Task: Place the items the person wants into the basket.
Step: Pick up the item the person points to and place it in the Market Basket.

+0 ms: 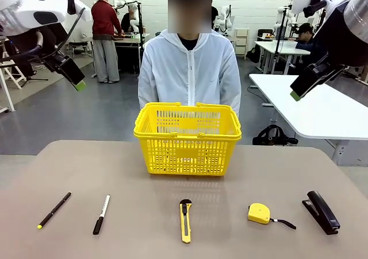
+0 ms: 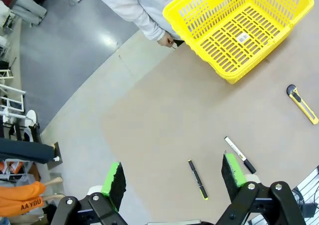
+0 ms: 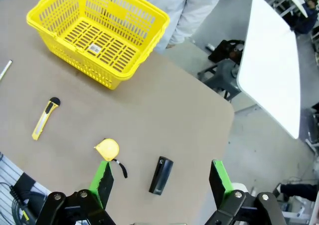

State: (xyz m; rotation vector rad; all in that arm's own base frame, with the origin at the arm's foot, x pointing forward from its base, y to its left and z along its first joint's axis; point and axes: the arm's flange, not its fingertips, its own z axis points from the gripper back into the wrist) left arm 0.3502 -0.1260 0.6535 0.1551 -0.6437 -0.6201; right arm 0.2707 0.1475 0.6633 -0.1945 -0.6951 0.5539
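Left hand (image 2: pixel 172 171) and right hand (image 1: pixel 295 93) gape empty above counter (image 1: pixel 299 167) | marker (image 1: pixel 102 214) nearer left hand, utility knife (image 1: pixel 185 220) central | both lie lengthwise toward basket (image 1: pixel 187 137)

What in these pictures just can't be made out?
- Front view: the basket hides the hands of the person.
- Left wrist view: whether the person's hand holds anything, too small to tell.
- Right wrist view: the basket's label, too small to read; the marker, cut off by the left edge.
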